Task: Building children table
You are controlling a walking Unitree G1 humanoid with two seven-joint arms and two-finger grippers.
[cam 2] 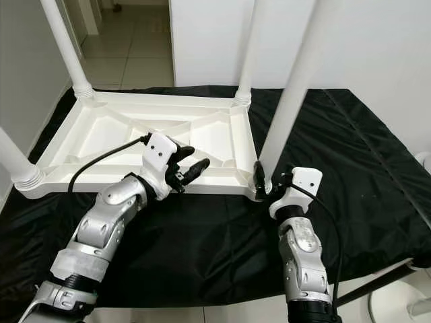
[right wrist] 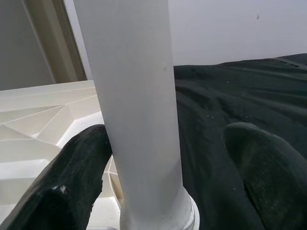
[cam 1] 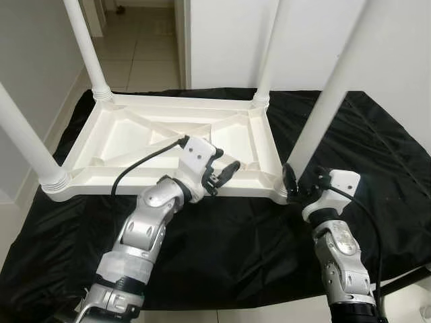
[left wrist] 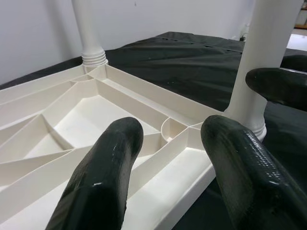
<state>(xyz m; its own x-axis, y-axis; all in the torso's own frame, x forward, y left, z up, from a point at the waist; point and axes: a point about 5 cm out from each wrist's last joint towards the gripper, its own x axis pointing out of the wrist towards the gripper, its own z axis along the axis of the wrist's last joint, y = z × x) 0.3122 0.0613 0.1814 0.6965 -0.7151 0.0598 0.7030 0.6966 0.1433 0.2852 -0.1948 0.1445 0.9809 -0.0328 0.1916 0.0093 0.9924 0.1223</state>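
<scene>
The children's table (cam 1: 168, 145) lies upside down on a black cloth (cam 1: 256, 229) that covers the tabletop, its ribbed white underside facing up and a white leg standing at each of its four corners. The step in hand looks like shifting the table across the cloth by its near right leg (cam 1: 322, 114), which is already seated: the right end effector (cam 1: 291, 183) straddles that leg just above its ringed collar, one black finger (right wrist: 72, 182) against the leg's side and the other standing apart from it, so the fingers are spread and not yet clamping (the wrist camera shows clear space on that side). The left end effector (cam 1: 225, 171) hovers over the near rail of the frame, a little left of the same corner, with its two fingers parted and nothing between them; it touches nothing that can be made out. All four legs appear fully home in their sockets, so by my reckoning the build is nearly done. The next move probably calls for the right fingers to pull the table to the right by the leg, so that it slides on the cloth.
</scene>
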